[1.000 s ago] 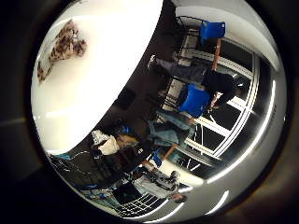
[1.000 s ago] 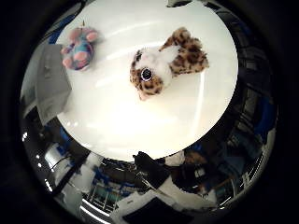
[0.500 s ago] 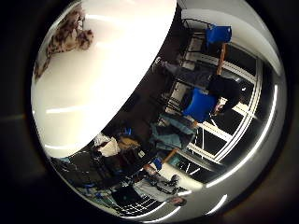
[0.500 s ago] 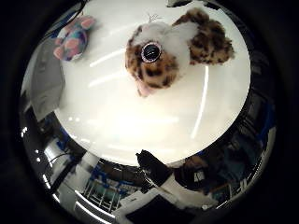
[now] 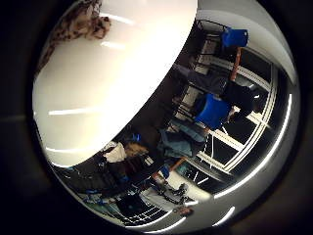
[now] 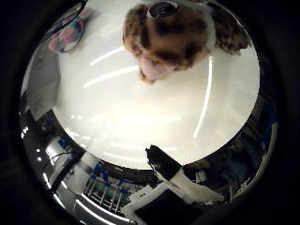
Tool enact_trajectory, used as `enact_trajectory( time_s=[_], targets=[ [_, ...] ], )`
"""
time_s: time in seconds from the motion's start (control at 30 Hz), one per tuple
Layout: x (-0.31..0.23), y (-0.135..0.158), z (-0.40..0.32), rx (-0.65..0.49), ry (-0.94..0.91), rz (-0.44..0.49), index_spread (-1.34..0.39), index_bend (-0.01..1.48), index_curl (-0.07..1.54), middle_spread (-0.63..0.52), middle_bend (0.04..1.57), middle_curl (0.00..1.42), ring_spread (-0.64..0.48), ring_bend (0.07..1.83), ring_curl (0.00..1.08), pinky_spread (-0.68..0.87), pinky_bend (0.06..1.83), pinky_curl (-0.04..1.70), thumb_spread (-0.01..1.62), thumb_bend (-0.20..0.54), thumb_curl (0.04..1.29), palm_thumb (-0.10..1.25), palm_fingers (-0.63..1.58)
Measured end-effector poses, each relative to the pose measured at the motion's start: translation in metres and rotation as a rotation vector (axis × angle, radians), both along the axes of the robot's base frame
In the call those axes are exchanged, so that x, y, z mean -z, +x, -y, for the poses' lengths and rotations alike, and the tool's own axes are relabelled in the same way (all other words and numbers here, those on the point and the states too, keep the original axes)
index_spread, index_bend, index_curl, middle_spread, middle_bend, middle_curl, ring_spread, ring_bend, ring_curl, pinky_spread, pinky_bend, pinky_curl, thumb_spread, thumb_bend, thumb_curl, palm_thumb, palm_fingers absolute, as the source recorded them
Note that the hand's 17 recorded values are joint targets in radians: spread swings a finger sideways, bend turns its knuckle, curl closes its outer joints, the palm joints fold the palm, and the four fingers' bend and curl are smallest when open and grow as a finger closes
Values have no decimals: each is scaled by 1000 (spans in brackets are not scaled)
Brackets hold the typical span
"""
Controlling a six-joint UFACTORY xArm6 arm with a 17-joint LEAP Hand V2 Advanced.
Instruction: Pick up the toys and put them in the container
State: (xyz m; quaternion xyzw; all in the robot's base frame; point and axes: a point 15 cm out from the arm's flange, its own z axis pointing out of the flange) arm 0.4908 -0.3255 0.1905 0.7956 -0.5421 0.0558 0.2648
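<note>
A spotted leopard plush toy (image 6: 173, 33) with a pink inner ear lies on the white round table (image 6: 154, 126) and fills much of the thumb side view, close under the palm. Its spotted fur (image 5: 80, 22) also shows at the table's edge in the little finger side view. A smaller pink and blue plush toy (image 6: 70, 35) lies farther off on the table, beside the grey container (image 6: 43, 84). Of my hand (image 6: 176, 178) one finger shows, black-tipped and white, reaching straight out over the table's rim and touching nothing.
The table's curved edge (image 5: 161, 93) drops off to a dark room with blue chairs (image 5: 212, 110), bags and window frames behind it. Bare white tabletop lies between the leopard toy and the container.
The whole picture has shifted: the camera has come much closer to the leopard toy, which now looms large. The toys and the container have not moved on the table.
</note>
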Motion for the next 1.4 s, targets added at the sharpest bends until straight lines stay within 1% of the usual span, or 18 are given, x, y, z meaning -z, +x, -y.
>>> enact_trajectory(
  time_s=[0.13,0.23,0.3,0.33,0.37,0.4,0.43,0.47,0.5,0.53,0.57,0.63,0.7,0.83,0.97,1.07,1.23,1.4],
  targets=[
    [4,-3,1,11,1,-3,-360,179,300,-31,237,323,216,184,247,442,334,305,1032,-19,306,601,107],
    [6,0,0,5,2,10,-329,178,310,-110,322,354,182,203,243,449,272,287,1038,-18,311,644,236],
    [10,-2,0,9,4,13,-330,184,318,-175,406,383,95,257,250,441,212,265,1040,-19,311,657,400],
    [11,-2,1,10,5,17,-339,192,332,-225,472,415,-13,352,276,413,170,243,1041,-18,313,669,530],
    [11,-2,2,10,6,23,-347,207,350,-253,532,447,-93,433,304,368,161,232,1042,-20,313,672,636],
    [9,0,2,8,6,33,-362,205,361,-286,560,471,-185,563,343,243,178,216,1044,-19,313,679,739],
    [7,2,3,5,6,46,-391,177,364,-323,586,498,-264,694,382,29,297,231,1055,-14,312,693,962],
    [5,4,4,3,6,56,-416,197,396,-353,623,541,-315,798,442,-163,406,265,1071,-13,311,704,1099],
    [2,4,7,7,7,69,-438,220,435,-374,650,581,-342,867,488,-309,538,315,1094,-9,310,719,1178],
    [0,3,11,11,6,75,-463,262,478,-394,679,622,-356,921,523,-411,675,366,1118,-9,308,730,1195],
    [-2,2,13,16,6,78,-478,300,505,-399,692,644,-352,959,545,-427,778,407,1130,-6,307,743,1258],
    [-8,0,16,30,14,93,-513,444,629,-427,774,754,-348,1076,612,-453,1030,521,1183,-4,306,782,1179],
    [-14,-2,18,47,27,114,-526,561,735,-439,837,844,-340,1152,661,-411,1172,595,1228,-3,305,811,1125],
    [-34,-5,19,53,47,141,-513,768,930,-450,969,1016,-331,1247,759,-325,1318,711,1316,10,321,890,1016],
    [-51,-10,12,59,61,140,-486,870,1041,-436,1055,1125,-322,1297,833,-273,1387,791,1345,12,357,953,935],
    [-65,-23,6,78,78,116,-466,909,1088,-421,1098,1173,-315,1330,876,-246,1415,838,1350,-1,383,975,899],
    [-92,-52,-26,110,168,62,-437,953,1119,-397,1131,1208,-310,1350,920,-220,1429,894,1342,-6,420,995,869],
    [-139,-67,-70,66,206,52,-417,962,1127,-377,1146,1212,-306,1352,943,-209,1429,924,1335,-8,439,995,864]
  ],
)
